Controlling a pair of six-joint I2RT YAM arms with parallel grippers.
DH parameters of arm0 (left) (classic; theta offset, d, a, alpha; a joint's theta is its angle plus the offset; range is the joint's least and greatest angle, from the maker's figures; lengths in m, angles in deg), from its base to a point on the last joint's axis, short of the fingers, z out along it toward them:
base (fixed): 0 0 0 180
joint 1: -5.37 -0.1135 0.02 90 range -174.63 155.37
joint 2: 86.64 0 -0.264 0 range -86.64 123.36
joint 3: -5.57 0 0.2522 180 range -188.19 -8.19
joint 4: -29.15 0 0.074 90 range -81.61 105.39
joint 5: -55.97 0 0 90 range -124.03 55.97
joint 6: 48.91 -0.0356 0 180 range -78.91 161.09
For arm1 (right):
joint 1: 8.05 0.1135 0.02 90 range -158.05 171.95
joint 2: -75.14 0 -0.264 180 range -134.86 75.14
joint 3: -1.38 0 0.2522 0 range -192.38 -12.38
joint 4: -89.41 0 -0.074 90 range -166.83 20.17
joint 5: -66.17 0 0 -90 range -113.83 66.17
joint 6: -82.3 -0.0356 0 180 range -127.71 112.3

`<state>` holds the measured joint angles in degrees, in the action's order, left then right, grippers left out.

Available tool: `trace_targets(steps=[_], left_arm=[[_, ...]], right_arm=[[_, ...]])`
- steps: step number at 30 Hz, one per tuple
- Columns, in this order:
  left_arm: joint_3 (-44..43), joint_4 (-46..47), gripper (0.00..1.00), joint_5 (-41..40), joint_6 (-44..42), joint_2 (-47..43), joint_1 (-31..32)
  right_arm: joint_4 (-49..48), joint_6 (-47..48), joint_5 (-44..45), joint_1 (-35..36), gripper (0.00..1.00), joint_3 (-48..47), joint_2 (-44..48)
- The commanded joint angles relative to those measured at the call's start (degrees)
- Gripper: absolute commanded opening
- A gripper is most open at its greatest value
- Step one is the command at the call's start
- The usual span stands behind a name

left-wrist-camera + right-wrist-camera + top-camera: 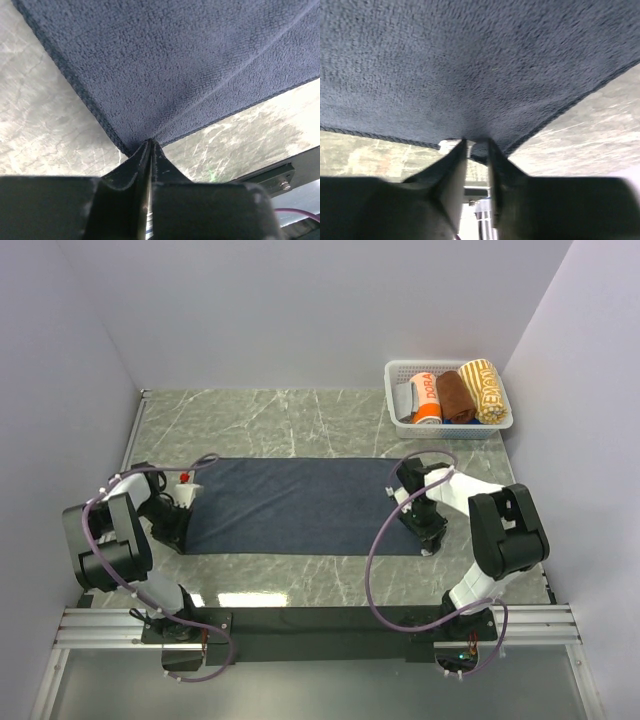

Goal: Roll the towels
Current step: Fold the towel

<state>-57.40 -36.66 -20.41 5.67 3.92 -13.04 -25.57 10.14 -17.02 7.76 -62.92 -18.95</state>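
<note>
Navy towel [300, 505] lies spread flat and lengthwise on the marble worktop [280, 420], across the middle of the top view. Left hand [149, 144] is clenched on the towel's lower-left corner, its fingers pressed together with the cloth edge pinched between them. Right hand [476, 142] is letting go of the lower-right corner, a narrow gap opening between its fingers. White basket [425, 363] at upper right of the frame holds rolled cloths [455, 395], well apart from the towel.
</note>
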Motion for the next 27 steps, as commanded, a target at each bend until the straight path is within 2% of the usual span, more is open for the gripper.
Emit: trace_targets(steps=[1,3,4,6,8,12,15,21,22,27], left_arm=[[-3.85,-1.99,0.18,1.12,-2.37,1.11,-1.45],[-7.28,-5.06,0.27,6.13,-2.9,0.4,-1.54],[-10.87,-6.47,0.36,7.97,-4.38,0.14,-1.45],[-14.41,-8.58,0.43,12.55,-4.75,-0.39,-1.45],[-19.24,-8.86,0.49,15.27,-5.36,-0.48,-1.45],[-23.47,-3.6,0.54,21.51,-4.4,0.05,-1.8],[-25.84,2.12,0.57,23.02,-1.85,2.15,-2.06],[-32.87,6.69,0.58,26.36,1.31,8.31,-2.59],[-33.84,7.22,0.7,26.54,1.23,8.75,-2.59],[-39.01,8.55,0.73,26.1,1.84,13.93,-2.59]], right_arm=[[1.29,-0.18,-3.02,-0.08,0.38,-3.66,2.41],[1.91,-0.36,-4.43,-0.17,0.45,-6.83,4.69],[1.91,-0.36,-6.09,-0.43,0.52,-9.81,5.57],[1.39,-0.53,-7.85,-1.04,0.61,-12.72,7.77],[0.07,-0.53,-8.48,-2.19,0.62,-16.24,8.48],[-3.62,0.34,-7.69,-4.21,0.59,-21.43,4.89],[-5.2,0.52,-6.9,-6.05,0.54,-26.52,-1.35],[-5.91,-0.88,-6.9,-8.95,0.45,-37.77,-13.13],[-5.91,-0.8,-6.9,-9.04,0.44,-40.14,-14.27],[-4.07,0.08,-6.9,-9.57,0.43,-46.56,-21.13]])
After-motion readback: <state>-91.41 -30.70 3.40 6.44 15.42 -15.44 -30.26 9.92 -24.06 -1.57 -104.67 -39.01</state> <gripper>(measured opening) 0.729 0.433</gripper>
